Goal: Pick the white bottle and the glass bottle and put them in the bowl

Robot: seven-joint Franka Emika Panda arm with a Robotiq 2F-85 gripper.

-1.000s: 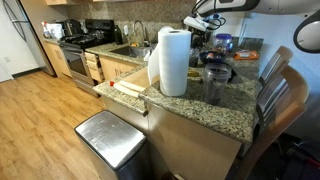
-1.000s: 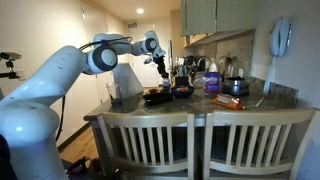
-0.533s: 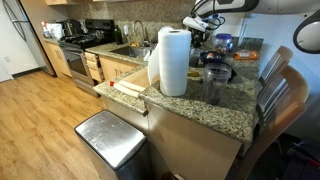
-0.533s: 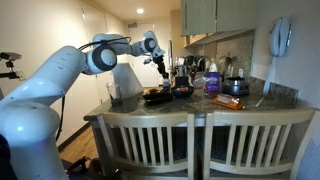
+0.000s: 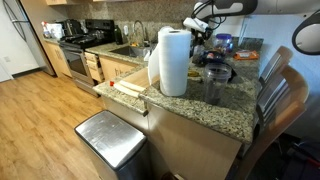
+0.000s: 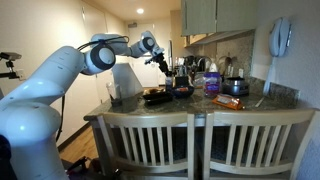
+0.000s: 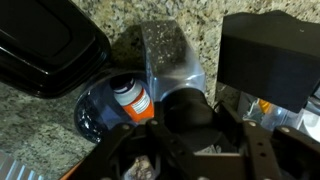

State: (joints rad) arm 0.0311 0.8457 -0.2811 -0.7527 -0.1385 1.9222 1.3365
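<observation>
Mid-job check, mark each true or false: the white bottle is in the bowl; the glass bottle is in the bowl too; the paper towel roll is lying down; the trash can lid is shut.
1. The white bottle lies in the bowl: true.
2. Glass one in too: false. The glass bottle shows beside the bowl, outside its rim.
3. Roll lying down: false. The paper towel roll stands upright on the counter.
4. The trash can has its lid shut: true.
</observation>
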